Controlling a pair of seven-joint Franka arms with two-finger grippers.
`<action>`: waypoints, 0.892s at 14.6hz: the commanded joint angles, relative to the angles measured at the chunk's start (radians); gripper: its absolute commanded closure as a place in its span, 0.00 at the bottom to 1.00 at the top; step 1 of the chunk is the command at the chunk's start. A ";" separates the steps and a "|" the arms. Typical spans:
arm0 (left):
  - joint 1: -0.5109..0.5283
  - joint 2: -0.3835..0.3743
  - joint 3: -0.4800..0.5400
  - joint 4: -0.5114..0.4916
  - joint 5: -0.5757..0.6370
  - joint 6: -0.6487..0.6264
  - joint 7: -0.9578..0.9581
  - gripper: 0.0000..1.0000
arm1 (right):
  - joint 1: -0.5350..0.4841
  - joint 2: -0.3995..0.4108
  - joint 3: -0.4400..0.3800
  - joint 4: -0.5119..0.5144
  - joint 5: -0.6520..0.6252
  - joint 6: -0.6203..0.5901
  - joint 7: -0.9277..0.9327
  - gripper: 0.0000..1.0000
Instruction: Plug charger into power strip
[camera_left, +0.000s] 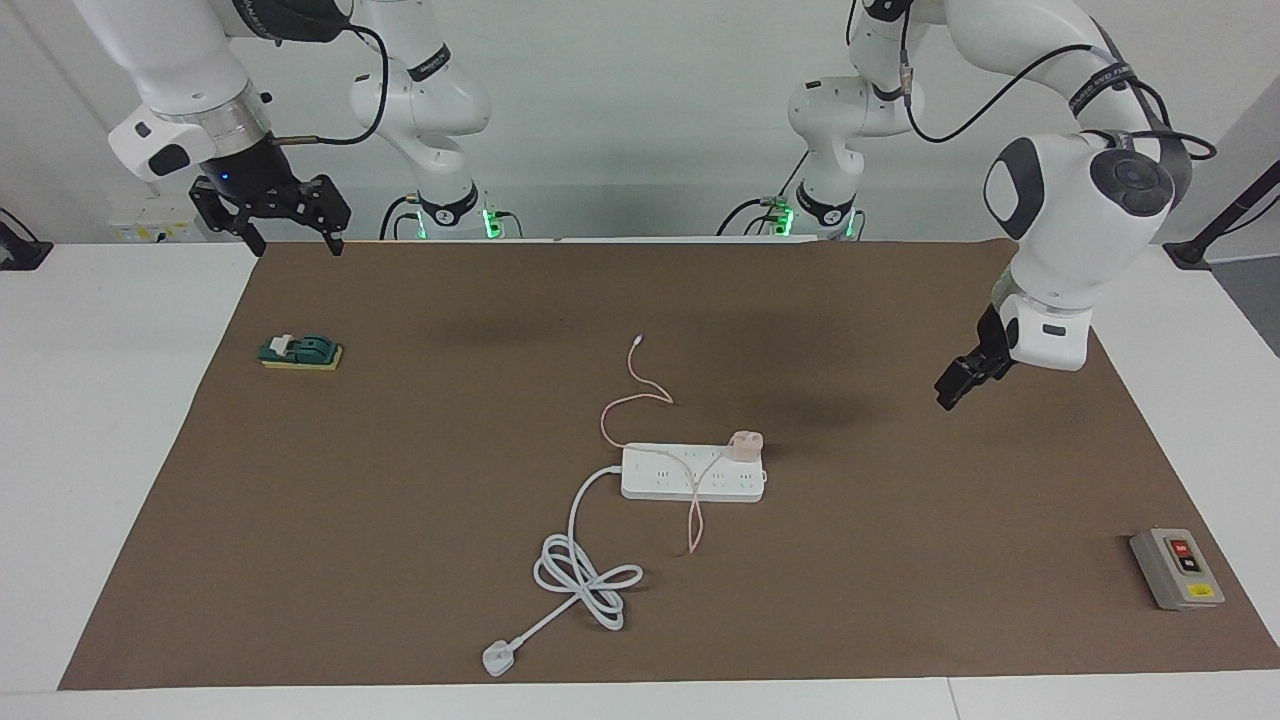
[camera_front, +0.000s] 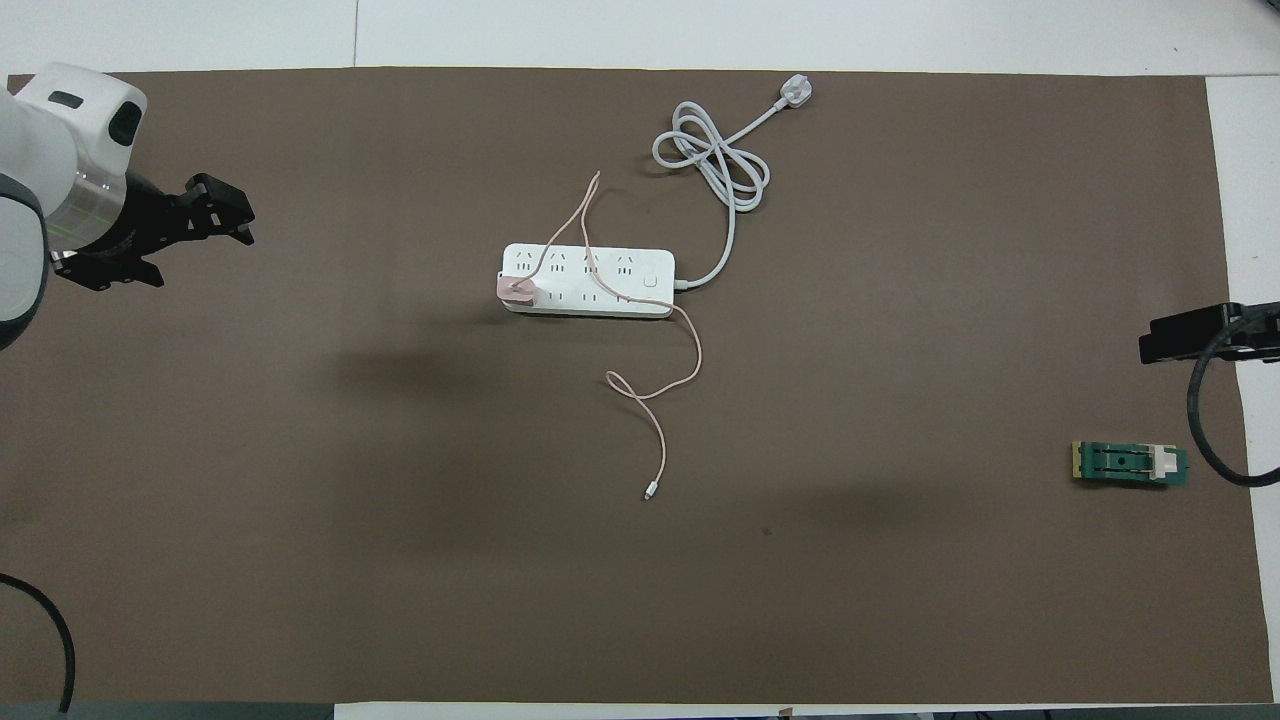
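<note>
The white power strip lies in the middle of the brown mat. The pale pink charger sits upright in a socket at the strip's end toward the left arm. Its thin pink cable loops over the strip and across the mat. My left gripper is open and empty, raised over the mat toward the left arm's end, well apart from the strip. My right gripper is open and empty, waiting above the mat's edge at the right arm's end.
The strip's thick white cord lies coiled farther from the robots, ending in a white plug. A grey box with a red switch and a yellow label sits at the left arm's end. A green block lies at the right arm's end.
</note>
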 joint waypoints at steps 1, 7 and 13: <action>0.048 -0.102 -0.001 -0.031 -0.013 -0.108 0.165 0.00 | -0.021 -0.013 0.012 -0.009 -0.016 -0.004 -0.005 0.00; 0.119 -0.232 -0.001 -0.056 -0.013 -0.299 0.306 0.00 | -0.019 -0.013 0.012 -0.009 -0.016 -0.002 -0.004 0.00; 0.084 -0.230 -0.015 -0.062 -0.016 -0.262 0.295 0.00 | -0.021 -0.015 0.012 -0.009 -0.016 -0.002 -0.004 0.00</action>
